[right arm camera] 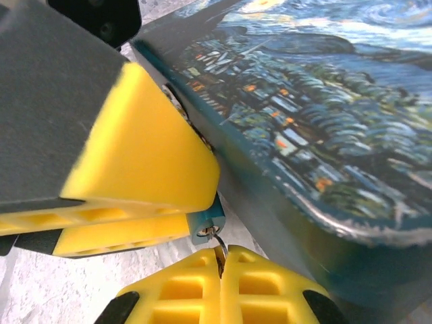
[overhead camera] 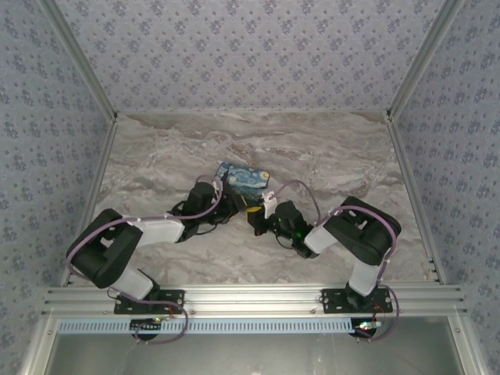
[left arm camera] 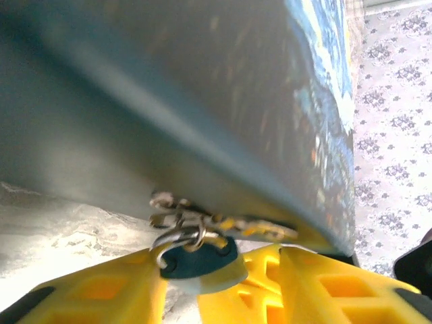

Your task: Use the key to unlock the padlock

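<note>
Fig., top view, centre: L gripper (overhead camera: pixel 228 205) and R gripper (overhead camera: pixel 256 217) are meeting tip to tip at the lower edge of the blue box (overhead camera: pixel 244 179), which is lying on the marbled table (overhead camera: pixel 328 148). L wrist view, bottom centre: L gripper is opening, about half open, around the padlock (left arm camera: pixel 196 260), a small body looking teal here. Its silvery loop is hooking into metal links (left arm camera: pixel 229 221) under the box edge. R wrist view, bottom centre: R gripper is pressing fully together on the thin key (right arm camera: pixel 219 244), whose upper end is touching the padlock's end face.
</note>
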You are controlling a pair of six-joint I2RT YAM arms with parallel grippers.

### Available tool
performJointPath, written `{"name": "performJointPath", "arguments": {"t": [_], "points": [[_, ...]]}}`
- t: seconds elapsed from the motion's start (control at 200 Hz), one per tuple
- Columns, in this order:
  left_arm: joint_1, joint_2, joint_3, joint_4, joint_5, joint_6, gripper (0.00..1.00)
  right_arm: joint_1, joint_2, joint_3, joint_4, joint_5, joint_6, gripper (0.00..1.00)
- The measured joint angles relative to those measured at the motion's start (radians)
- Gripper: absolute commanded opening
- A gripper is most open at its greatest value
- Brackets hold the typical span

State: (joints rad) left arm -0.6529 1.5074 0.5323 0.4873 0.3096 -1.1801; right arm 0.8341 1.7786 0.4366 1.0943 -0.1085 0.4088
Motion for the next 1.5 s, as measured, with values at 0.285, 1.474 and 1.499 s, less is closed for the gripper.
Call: {"name": "performJointPath", "arguments": {"t": [0.285, 1.474, 1.499], "points": [[-0.001, -0.016, -0.041, -0.014, -0.003, 0.001, 0.69, 0.053, 0.024, -0.014, 0.021, 0.045, 0.075, 0.00], [0.003, -0.184, -0.163, -0.032, -0.040, -0.082, 0.42, 0.145, -0.040, 0.006, -0.060, 0.092, 0.546, 0.00], [0.001, -0.177, -0.163, -0.027, -0.040, -0.080, 0.39, 0.145, -0.040, 0.007, -0.061, 0.090, 0.550, 0.00]]}}
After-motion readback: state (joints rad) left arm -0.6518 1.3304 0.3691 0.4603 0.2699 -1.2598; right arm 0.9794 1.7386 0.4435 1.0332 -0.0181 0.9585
